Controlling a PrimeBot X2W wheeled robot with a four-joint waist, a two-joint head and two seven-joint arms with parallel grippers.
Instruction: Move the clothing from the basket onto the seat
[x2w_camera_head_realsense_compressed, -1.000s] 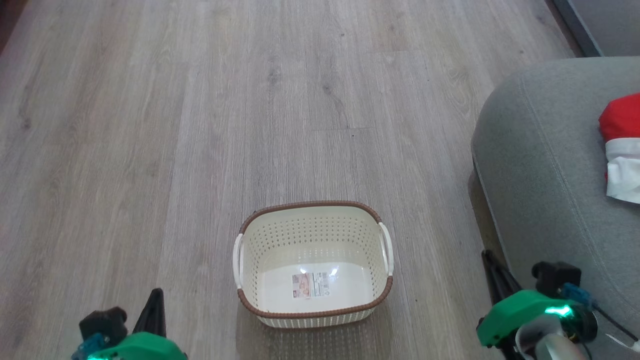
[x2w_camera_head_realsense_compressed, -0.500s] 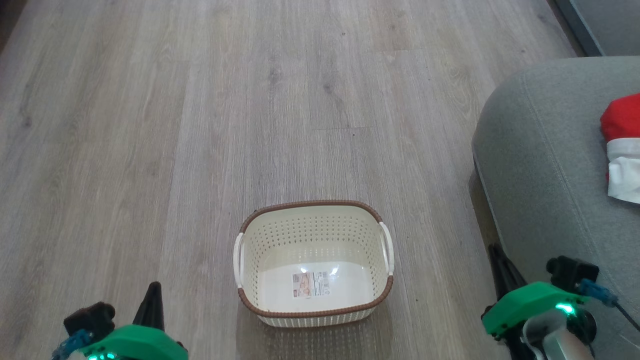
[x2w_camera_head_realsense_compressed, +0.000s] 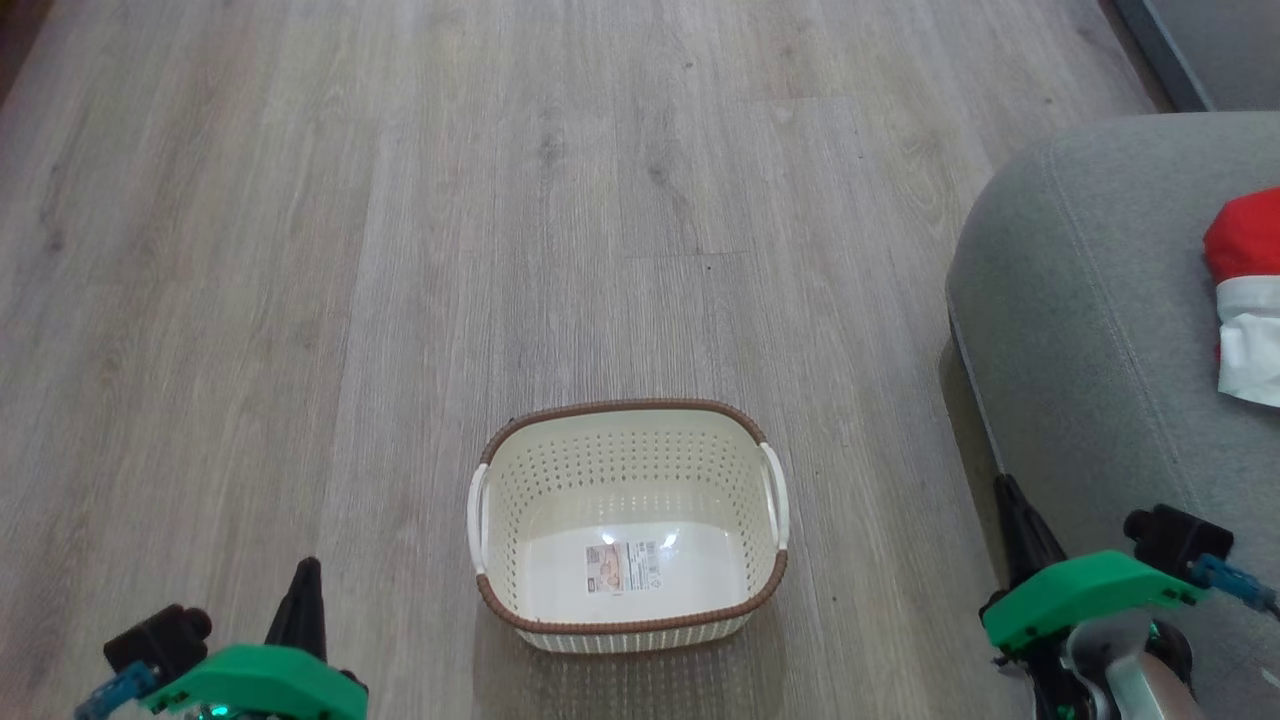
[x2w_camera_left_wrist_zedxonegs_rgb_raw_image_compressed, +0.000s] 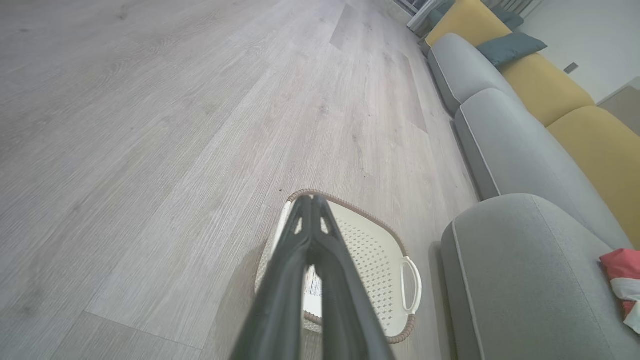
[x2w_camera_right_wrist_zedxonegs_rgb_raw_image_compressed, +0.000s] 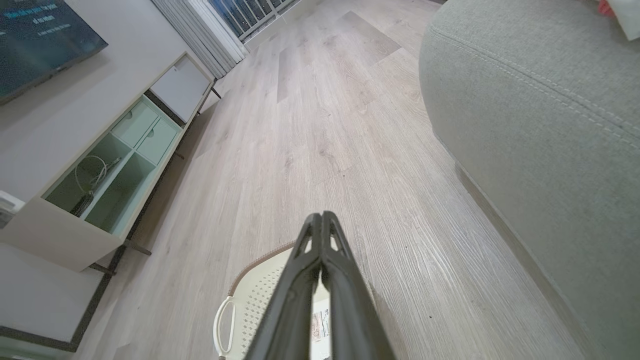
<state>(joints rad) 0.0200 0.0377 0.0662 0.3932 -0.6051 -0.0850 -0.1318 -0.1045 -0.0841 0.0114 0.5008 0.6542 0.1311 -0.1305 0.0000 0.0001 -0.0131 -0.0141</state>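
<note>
The cream basket (x2w_camera_head_realsense_compressed: 628, 455) with a brown rim stands on the wood floor, holding nothing but a sticker on its floor; it also shows in the left wrist view (x2w_camera_left_wrist_zedxonegs_rgb_raw_image_compressed: 372, 247) and right wrist view (x2w_camera_right_wrist_zedxonegs_rgb_raw_image_compressed: 255, 292). Red clothing (x2w_camera_head_realsense_compressed: 1244, 290) with white trim lies on the grey seat (x2w_camera_head_realsense_compressed: 1090, 330) at the right edge, also visible in the left wrist view (x2w_camera_left_wrist_zedxonegs_rgb_raw_image_compressed: 622, 277). My left gripper (x2w_camera_head_realsense_compressed: 307, 572) is shut at the lower left, left of the basket. My right gripper (x2w_camera_head_realsense_compressed: 1005, 487) is shut at the lower right, beside the seat's front edge. Both hold nothing.
A long sofa with grey cushions (x2w_camera_left_wrist_zedxonegs_rgb_raw_image_compressed: 500, 145) and yellow back cushions (x2w_camera_left_wrist_zedxonegs_rgb_raw_image_compressed: 595, 145) runs past the seat. A low TV cabinet (x2w_camera_right_wrist_zedxonegs_rgb_raw_image_compressed: 100, 185) with open shelves stands along the wall across the wood floor (x2w_camera_head_realsense_compressed: 400, 250).
Both grippers have shifted slightly up and outward. The basket and the clothing on the seat have stayed put.
</note>
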